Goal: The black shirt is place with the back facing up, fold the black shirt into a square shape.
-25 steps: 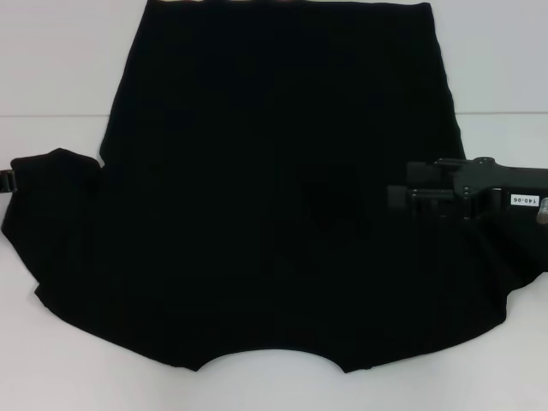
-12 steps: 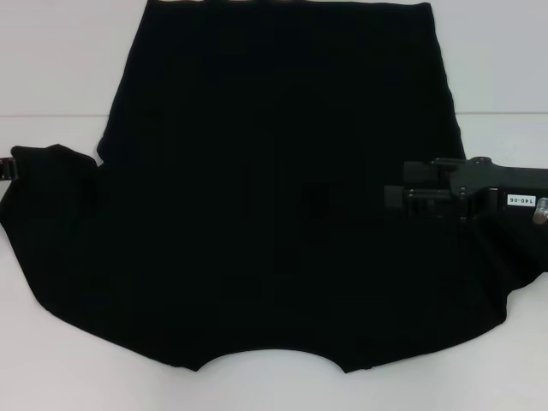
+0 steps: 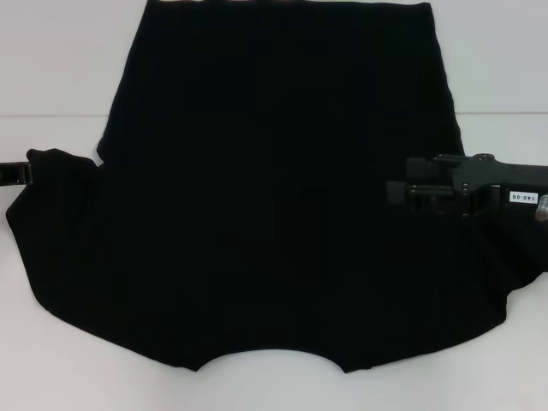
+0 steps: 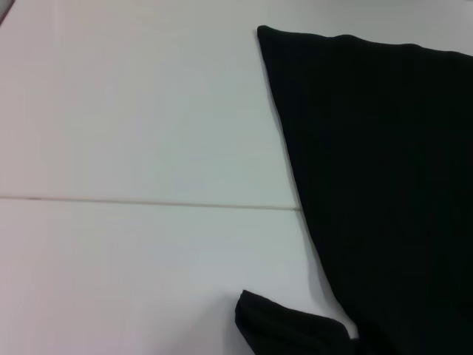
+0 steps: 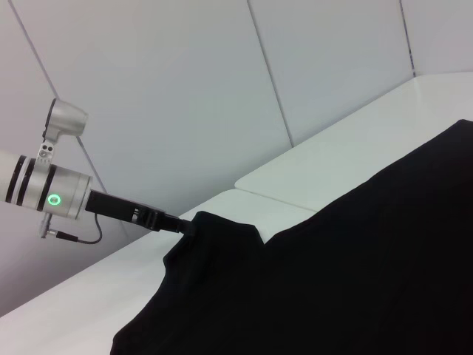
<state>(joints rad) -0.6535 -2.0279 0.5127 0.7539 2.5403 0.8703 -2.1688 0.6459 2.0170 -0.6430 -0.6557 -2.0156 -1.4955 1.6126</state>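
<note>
The black shirt point(image 3: 265, 197) lies spread flat on the white table point(image 3: 60, 68), neckline toward me. At the far left, my left gripper point(image 3: 31, 172) is shut on the tip of the left sleeve point(image 3: 56, 167), which is lifted off the table. The right wrist view shows the same grip point(image 5: 188, 227) from across the shirt point(image 5: 340, 281). My right gripper point(image 3: 396, 181) hovers over the right side of the shirt, pointing inward. The right sleeve point(image 3: 505, 257) lies beneath it, and it is open, clear of that fabric. The left wrist view shows the shirt's side edge point(image 4: 384, 185).
A thin seam point(image 3: 51, 116) crosses the table on either side of the shirt. The shirt's far hem point(image 3: 282, 4) reaches the top of the head view. White wall panels point(image 5: 185, 89) stand beyond the table.
My left gripper has carried the left sleeve tip inward, to the right in the head view. The right gripper has barely moved.
</note>
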